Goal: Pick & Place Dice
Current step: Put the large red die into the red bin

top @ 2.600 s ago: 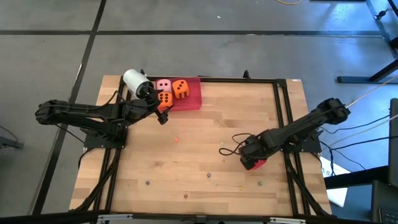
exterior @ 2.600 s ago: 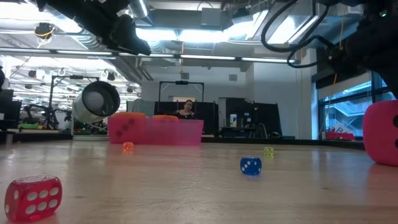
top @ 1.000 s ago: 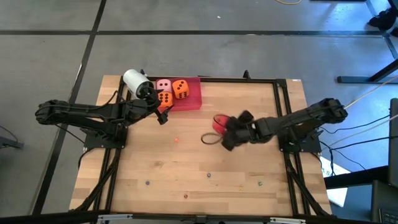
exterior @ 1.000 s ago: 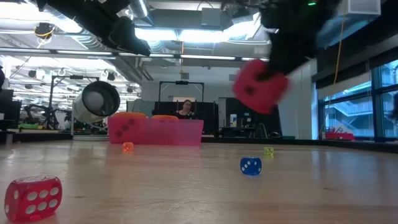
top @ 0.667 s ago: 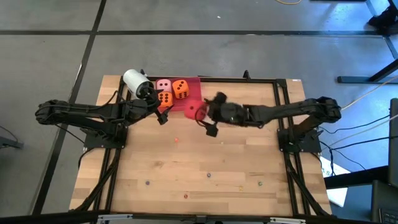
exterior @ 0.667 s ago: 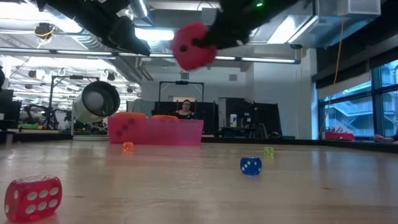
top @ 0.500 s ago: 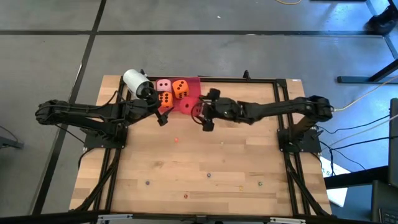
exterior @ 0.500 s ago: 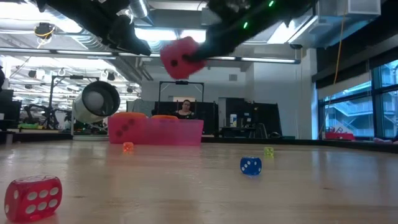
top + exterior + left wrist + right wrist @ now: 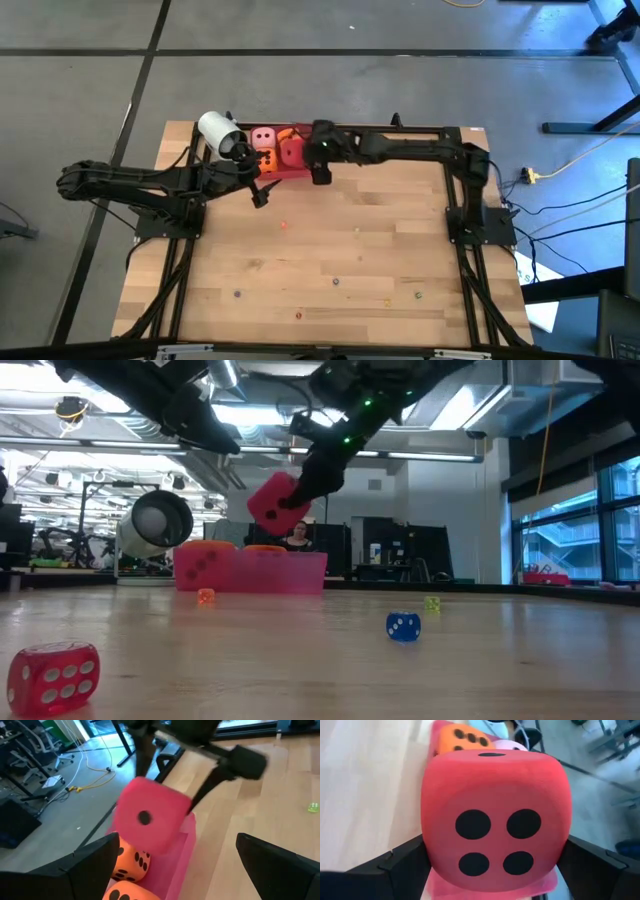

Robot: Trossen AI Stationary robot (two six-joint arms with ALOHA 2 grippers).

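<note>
My right gripper (image 9: 308, 152) reaches across the table's far side and is shut on the red die (image 9: 291, 152), which hangs just above the flat red tray (image 9: 312, 165) at the far left. In the tray sit the pale pink die (image 9: 264, 137) and two orange dice (image 9: 268, 157) (image 9: 131, 861). In the low view the red die (image 9: 278, 502) is above the tray's wall (image 9: 285, 573). My left gripper (image 9: 260, 190) is open and empty just in front of the tray. My right gripper pinches the red die between its two fingers (image 9: 402, 865), on two opposite side faces (image 9: 432, 845). The fingers come from the table's right, slanting down. The die is lifted clear above the tray and tilted, its four-pip face toward the wrist camera.
A white roll (image 9: 215, 127) lies at the far left beside the tray. Several tiny coloured dice and beads are scattered over the wooden table, among them a small red one (image 9: 55, 677) and a blue one (image 9: 403, 626). A person (image 9: 300, 536) sits in the room behind.
My right gripper has carried the red die, lifted clear, from the table's right side toward the far left edge. It has brought the die over the tray and then lowered it closer to the tray.
</note>
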